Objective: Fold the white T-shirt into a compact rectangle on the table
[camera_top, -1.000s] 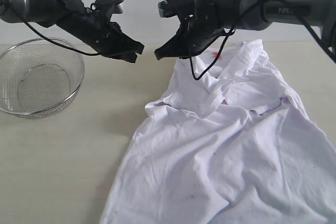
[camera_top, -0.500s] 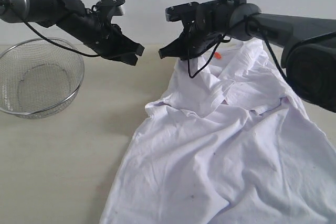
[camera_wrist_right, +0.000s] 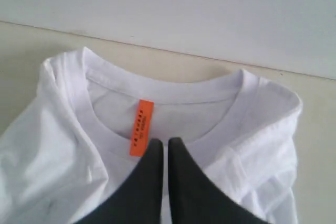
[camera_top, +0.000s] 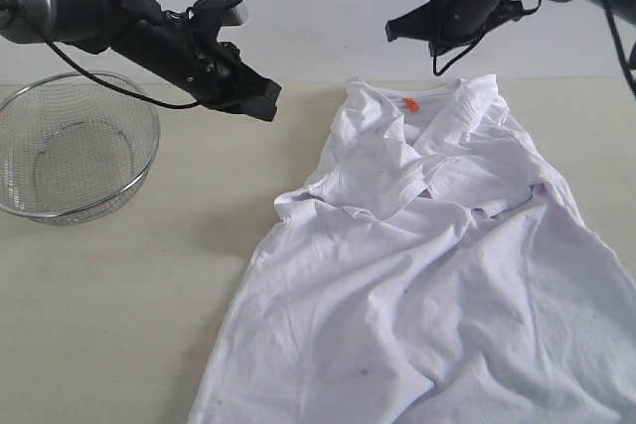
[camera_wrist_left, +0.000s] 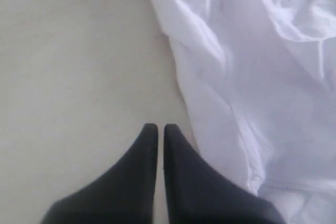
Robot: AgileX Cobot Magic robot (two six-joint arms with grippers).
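My left gripper [camera_wrist_left: 160, 128] and right gripper [camera_wrist_right: 168, 141] hover, each pressed together. The white T-shirt [camera_top: 427, 285] lies crumpled on the tabletop [camera_top: 109, 305].

Before me the white T-shirt [camera_top: 427, 285] lies rumpled and unfolded on the pale beige table [camera_top: 129, 305]. Its orange neck tag [camera_top: 409, 104] shows inside the collar.

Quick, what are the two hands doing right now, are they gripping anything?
Left hand: closed, holding nothing, over the table.
Right hand: closed, holding nothing, above the white T-shirt collar.
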